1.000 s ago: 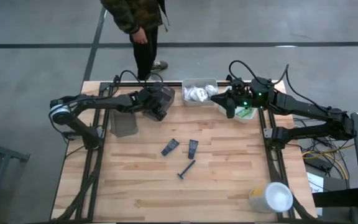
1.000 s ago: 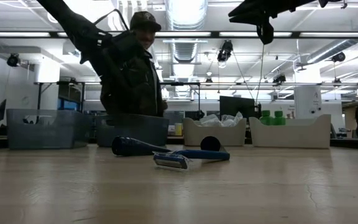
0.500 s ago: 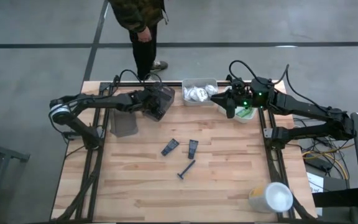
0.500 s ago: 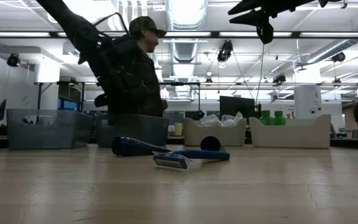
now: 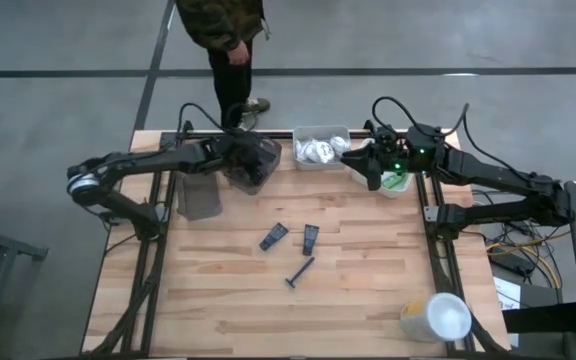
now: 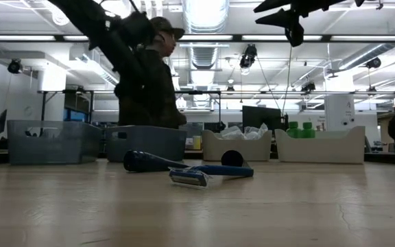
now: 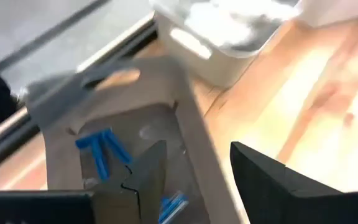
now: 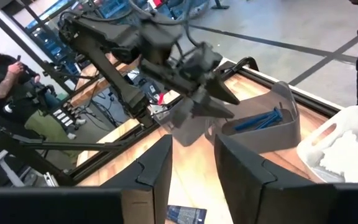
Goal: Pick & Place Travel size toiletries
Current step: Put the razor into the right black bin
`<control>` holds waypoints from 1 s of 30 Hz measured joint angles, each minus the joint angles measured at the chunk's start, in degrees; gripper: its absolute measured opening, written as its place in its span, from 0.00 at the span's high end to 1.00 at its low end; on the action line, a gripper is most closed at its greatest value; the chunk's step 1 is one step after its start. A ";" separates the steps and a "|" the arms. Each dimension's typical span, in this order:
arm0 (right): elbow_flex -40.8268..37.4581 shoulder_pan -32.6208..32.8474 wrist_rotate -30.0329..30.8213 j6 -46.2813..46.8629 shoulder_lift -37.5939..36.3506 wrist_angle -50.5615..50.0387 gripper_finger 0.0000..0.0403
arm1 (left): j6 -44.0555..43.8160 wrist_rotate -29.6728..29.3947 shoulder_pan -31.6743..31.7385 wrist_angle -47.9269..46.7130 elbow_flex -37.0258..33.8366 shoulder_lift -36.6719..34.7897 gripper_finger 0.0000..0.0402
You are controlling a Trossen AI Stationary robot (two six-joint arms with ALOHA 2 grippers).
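Since a second ago the left gripper [image 7: 194,171] has spread part open and empty above the grey tray [image 7: 191,118], where blue sticks [image 7: 101,149] lie: probably a drop-off. Three dark toiletries [image 5: 293,245] remain mid-table. The right gripper [image 8: 191,165], part open, holds nothing.

No legible text, label, brand, number or sign — you will find none in any of the four views. The flat dark packets [image 5: 310,238] on the table [image 5: 368,290] carry no readable print, and the white cup [image 5: 438,316] likewise. The room beyond the table shows you no lettering that can be read.
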 joint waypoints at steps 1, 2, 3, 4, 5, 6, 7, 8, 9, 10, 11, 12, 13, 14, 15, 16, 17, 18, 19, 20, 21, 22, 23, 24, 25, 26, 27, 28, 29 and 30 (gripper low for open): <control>0.00 0.00 0.00 0.00 -0.15 -0.07 0.71 | 0.31 0.02 -0.31 0.24 0.03 -0.91 0.55; 0.00 0.00 -0.04 0.00 -0.46 -0.16 0.70 | 0.45 0.01 -0.67 0.67 0.01 -1.87 0.55; 0.00 0.00 -0.11 -0.02 -0.76 -0.50 0.69 | 0.55 -0.05 -1.11 1.14 0.01 -2.83 0.55; 0.00 0.00 -0.16 -0.11 -1.04 -0.62 0.69 | 0.55 -0.20 -1.70 1.33 0.01 -3.80 0.55; 0.00 -0.01 -0.47 -0.26 -1.46 -0.92 0.68 | 0.50 -0.34 -2.41 1.60 0.01 -4.73 0.55; 0.00 -0.01 -0.85 -0.48 -1.84 -1.71 0.68 | 0.49 -0.43 -3.21 1.97 0.01 -5.61 0.55; 0.00 0.00 -1.04 -0.67 -2.21 -2.42 0.67 | 0.48 -0.44 -4.24 2.28 0.01 -6.31 0.55; 0.00 0.00 -1.03 -0.85 -2.65 -3.36 0.67 | 0.48 -0.47 -5.33 2.54 0.01 -7.03 0.55; 0.00 0.00 -1.06 -1.01 -2.97 -4.67 0.66 | 0.48 -0.59 -6.61 2.74 0.01 -7.65 0.55; 0.00 0.00 -1.07 -1.16 -3.37 -6.02 0.65 | 0.49 -0.91 -8.05 3.08 0.01 -8.21 0.55; 0.00 0.00 -1.05 -1.22 -3.73 -7.05 0.65 | 0.48 -1.46 -9.51 3.45 0.01 -8.75 0.55; 0.00 0.00 -1.05 -1.20 -4.12 -8.14 0.64 | 0.46 -2.53 -11.24 3.57 0.01 -9.21 0.55; 0.00 0.00 -1.07 -1.22 -4.49 -9.25 0.64 | 0.46 -4.08 -13.04 3.79 0.01 -9.71 0.55; 0.00 0.00 -1.07 -1.20 -4.87 -9.74 0.64 | 0.45 -5.74 -14.79 4.16 0.01 -10.15 0.55; -0.03 0.01 -1.07 -1.18 -5.28 -10.23 0.63 | 0.49 -7.56 -16.70 4.56 0.01 -10.55 0.55; -0.14 0.06 -1.08 -1.16 -5.78 -10.80 0.63 | 0.46 -9.21 -18.53 5.04 0.01 -11.06 0.55; -0.28 0.30 -1.06 -1.16 -6.30 -11.13 0.63 | 0.48 -10.58 -20.20 5.56 0.01 -11.51 0.55; -0.59 0.59 -1.07 -1.21 -6.78 -11.16 0.62 | 0.51 -11.63 -21.83 5.96 0.01 -12.08 0.55; -1.01 0.83 -1.05 -1.29 -7.42 -11.13 0.62 | 0.48 -12.14 -23.36 6.09 0.01 -12.53 0.56; -1.53 1.18 -1.05 -1.31 -8.06 -11.25 0.62 | 0.29 -12.22 -24.65 6.26 0.01 -12.99 0.56; -2.14 1.53 -1.07 -1.30 -8.71 -11.24 0.61 | -0.37 -12.22 -25.89 6.42 0.01 -13.43 0.56; -2.85 1.96 -1.08 -1.25 -9.30 -11.17 0.61 | -1.19 -12.25 -27.10 6.54 0.01 -13.80 0.56; -3.58 2.51 -1.09 -1.09 -9.83 -11.15 0.61 | -2.14 -12.24 -28.27 6.62 0.01 -14.17 0.56; -4.46 3.15 -1.08 -0.80 -10.41 -11.13 0.61 | -2.85 -12.27 -29.40 6.90 0.01 -14.38 0.56; -5.26 3.81 -1.09 -0.52 -10.87 -11.13 0.60 | -3.51 -12.28 -30.62 7.25 0.01 -14.57 0.56; -5.93 4.65 -1.07 -0.26 -11.14 -11.14 0.60 | -3.91 -12.27 -31.82 7.30 0.01 -14.63 0.56; -6.45 5.67 -1.09 0.07 -11.32 -11.08 0.60 | -4.17 -12.26 -33.04 7.32 0.01 -14.60 0.56; -6.84 6.76 -1.11 0.24 -11.35 -11.15 0.59 | -4.27 -12.27 -34.17 7.37 0.01 -14.42 0.56; -6.99 8.06 -1.18 0.22 -11.25 -11.23 0.59 | -4.28 -12.24 -35.33 7.34 0.01 -14.26 0.56; -7.05 9.50 -1.18 -0.05 -11.08 -11.12 0.59 | -4.30 -12.24 -36.39 7.32 0.01 -14.00 0.56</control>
